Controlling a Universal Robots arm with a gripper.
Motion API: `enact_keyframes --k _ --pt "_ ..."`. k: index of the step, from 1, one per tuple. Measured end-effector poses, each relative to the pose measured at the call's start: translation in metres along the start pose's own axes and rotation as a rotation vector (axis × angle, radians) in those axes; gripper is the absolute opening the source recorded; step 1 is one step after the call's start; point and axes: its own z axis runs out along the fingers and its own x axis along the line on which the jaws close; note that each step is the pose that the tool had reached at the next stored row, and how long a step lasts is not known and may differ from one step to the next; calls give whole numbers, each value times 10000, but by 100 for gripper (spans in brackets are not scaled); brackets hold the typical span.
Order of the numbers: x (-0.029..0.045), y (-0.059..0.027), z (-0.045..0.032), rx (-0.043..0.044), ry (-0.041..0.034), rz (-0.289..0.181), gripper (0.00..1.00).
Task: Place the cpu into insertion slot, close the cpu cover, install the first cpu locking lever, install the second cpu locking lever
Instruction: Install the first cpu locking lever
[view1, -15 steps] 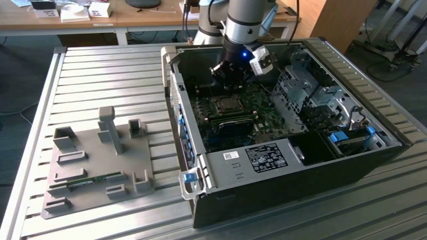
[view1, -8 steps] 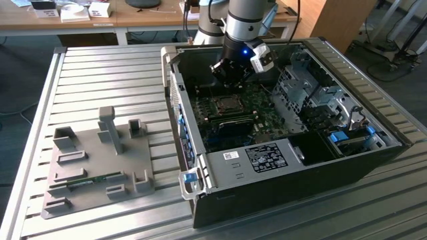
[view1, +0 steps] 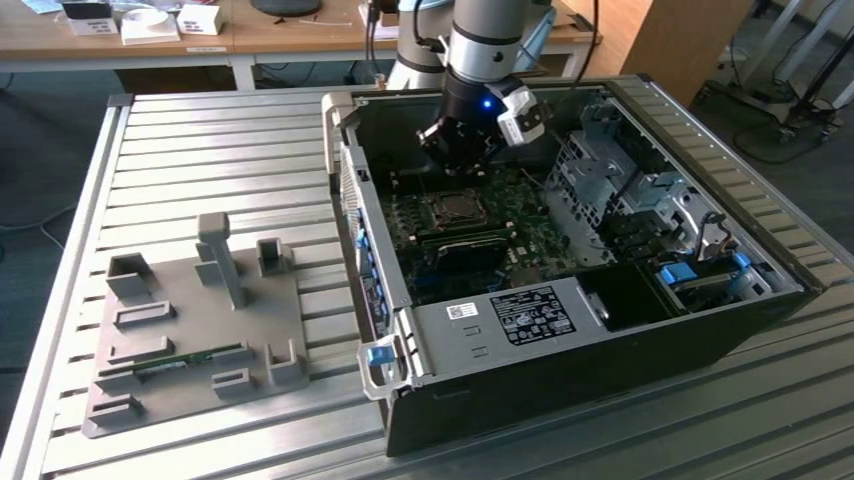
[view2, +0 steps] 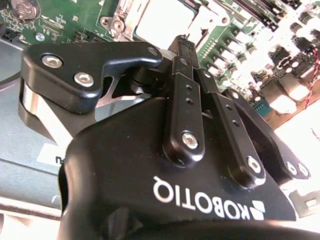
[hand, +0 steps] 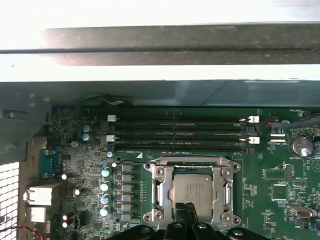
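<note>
A ribbed metal table (view1: 200, 150) carries an open computer case (view1: 561, 400) laid flat, so the clenched, empty tool (hand: 186, 207) hangs over the cpu (hand: 194, 192) seated under its lowered cpu cover (hand: 161, 192).

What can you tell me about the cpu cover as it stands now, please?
The cpu cover is a silvery metal frame with a square opening in its middle. It lies flat, closed down on the green motherboard, and the grey top of the cpu shows through the opening. The gripper, jaws together, is over one edge of the frame. Whether it touches the frame cannot be told.
</note>
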Motion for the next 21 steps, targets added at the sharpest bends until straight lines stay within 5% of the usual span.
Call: enact_keyframes --k 6,21 --pt "62 1 -1 0 -22 0 11" --pt "77 1 -23 0 -30 -1 11"
